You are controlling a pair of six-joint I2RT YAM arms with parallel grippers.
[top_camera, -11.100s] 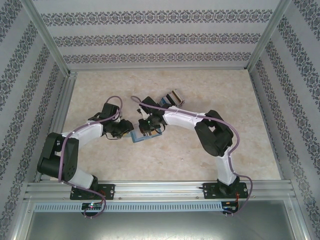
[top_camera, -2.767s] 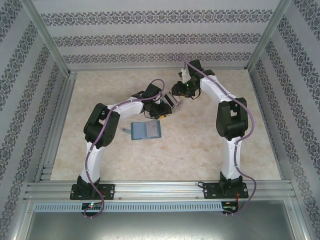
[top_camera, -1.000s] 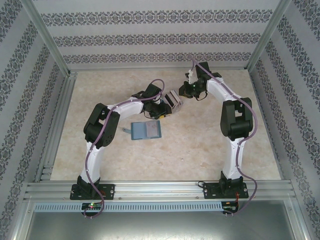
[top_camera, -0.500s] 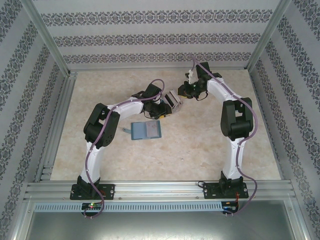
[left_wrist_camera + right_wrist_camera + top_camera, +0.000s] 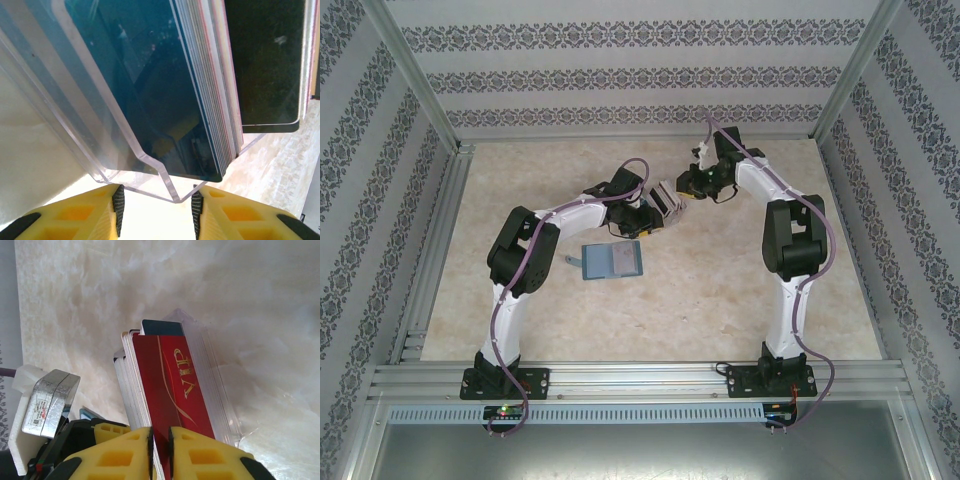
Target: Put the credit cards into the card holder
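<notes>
A clear acrylic card holder [image 5: 666, 198] stands at the back middle of the table, with several credit cards [image 5: 210, 75] on edge inside it. My left gripper [image 5: 647, 216] is part open at the card holder's lower corner [image 5: 165, 185], its pads [image 5: 118, 207] on either side of that corner. My right gripper [image 5: 160, 440] is slightly open at a red card [image 5: 170, 380] marked VIP. That card stands against the stack, just inside the holder's clear wall [image 5: 212, 375]. In the top view the right gripper [image 5: 689, 188] sits just right of the holder. A black card [image 5: 265, 60] is at the stack's far side.
A flat blue-grey wallet [image 5: 611, 260] lies open on the table, in front of the holder and near the left forearm. Patterned walls and metal rails [image 5: 440, 230] enclose the marbled table.
My right gripper has moved to the right side of the holder. The left arm has moved across the table to the holder.
</notes>
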